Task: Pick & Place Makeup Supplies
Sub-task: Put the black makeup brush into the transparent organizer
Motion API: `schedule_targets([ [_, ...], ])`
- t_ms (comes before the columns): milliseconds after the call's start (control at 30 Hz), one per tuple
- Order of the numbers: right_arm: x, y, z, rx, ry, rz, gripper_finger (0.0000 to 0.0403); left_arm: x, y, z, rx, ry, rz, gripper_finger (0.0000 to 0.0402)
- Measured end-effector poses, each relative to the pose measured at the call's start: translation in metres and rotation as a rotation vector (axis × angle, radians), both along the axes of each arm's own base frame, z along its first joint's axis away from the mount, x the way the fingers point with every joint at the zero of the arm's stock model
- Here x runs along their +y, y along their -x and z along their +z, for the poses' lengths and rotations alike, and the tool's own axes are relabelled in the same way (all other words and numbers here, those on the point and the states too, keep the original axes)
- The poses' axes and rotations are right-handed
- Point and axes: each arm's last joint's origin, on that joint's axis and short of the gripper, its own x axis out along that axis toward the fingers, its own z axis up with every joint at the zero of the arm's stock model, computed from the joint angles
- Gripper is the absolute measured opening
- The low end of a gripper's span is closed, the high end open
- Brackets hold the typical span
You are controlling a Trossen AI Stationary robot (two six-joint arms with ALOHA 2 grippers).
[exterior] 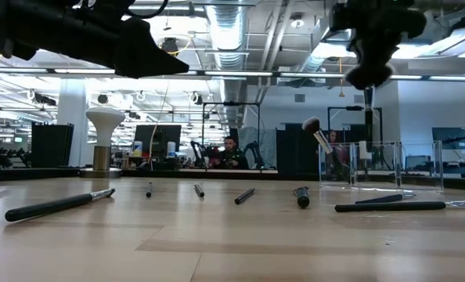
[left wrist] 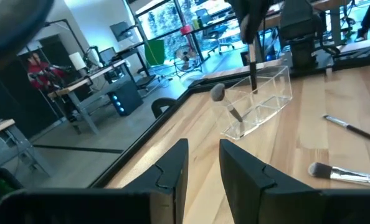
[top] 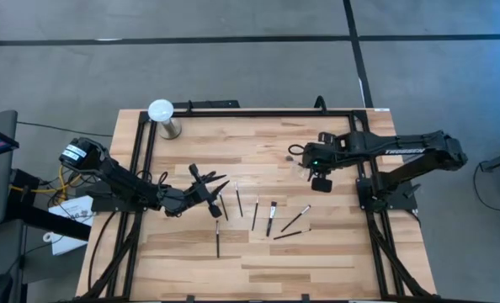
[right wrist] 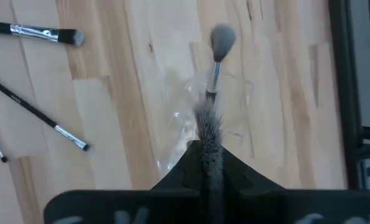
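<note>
Several thin dark-handled makeup brushes [top: 255, 213] lie flat on the wooden table between the arms. A clear plastic organiser [exterior: 373, 166] stands at the far right, and one fluffy-headed brush [exterior: 314, 131] leans in it, head up. My right gripper [exterior: 369, 78] hangs above the organiser, pointing steeply down, shut on a dark brush [left wrist: 252, 68]. My left gripper [left wrist: 203, 168] stays level at the table's left, open, nothing between its fingers. My right gripper pinches the upper end of the brush [exterior: 368, 92] between its two shut fingers, coming from above. The brush hangs straight down below the fingers, lifted clear of the table, its lower end [left wrist: 254, 90] over the clear organiser. Which end the fingers have, I cannot tell.
A white globe on a metal base [top: 161, 111] stands at the far left corner. Black frame rails [top: 258, 111] run along the table's edges. A person [exterior: 229, 153] sits in the room behind the table. Bare wood lies along the near edge.
</note>
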Motion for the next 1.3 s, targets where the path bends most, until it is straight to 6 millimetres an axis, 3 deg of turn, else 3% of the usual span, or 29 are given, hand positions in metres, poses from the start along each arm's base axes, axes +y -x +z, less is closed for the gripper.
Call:
schedule_targets([
  [267,-0.002,0.002,-0.021,0.041,0.035,-0.062,0.0042,-0.001,0.000,0.000,-0.013,0.024,-0.002,0.0088],
  [567,-0.001,0.002,-0.021,0.037,0.047,-0.085,0.0085,-0.001,0.000,0.000,-0.022,0.040,-0.002,0.0088],
  [867,0.016,-0.009,0.009,-0.106,0.040,-0.011,0.0112,-0.001,0.000,0.000,-0.021,0.039,-0.001,0.0088],
  [1300,0.021,-0.034,0.026,-0.419,0.014,-0.006,0.0113,0.000,0.000,0.000,-0.022,0.040,0.002,0.0088],
])
